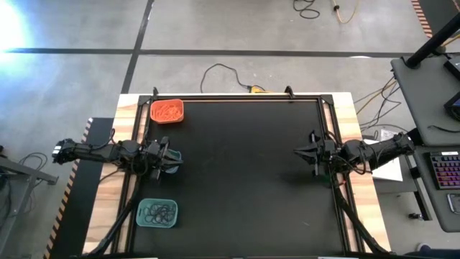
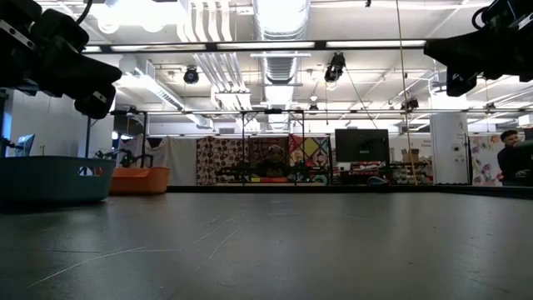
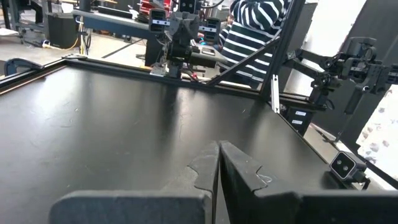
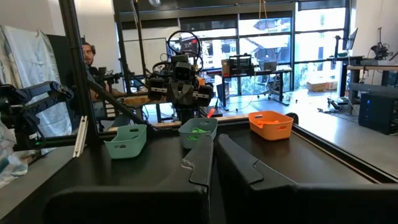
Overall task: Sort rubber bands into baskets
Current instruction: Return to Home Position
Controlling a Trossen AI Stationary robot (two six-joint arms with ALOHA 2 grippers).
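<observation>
Apart, baskets [image 1: 140,214] and jaws

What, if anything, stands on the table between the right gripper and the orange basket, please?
Nothing visible does. From the right gripper to the orange basket near the table's corner, only bare black table shows. The left gripper hangs well off to one side of that line.
</observation>
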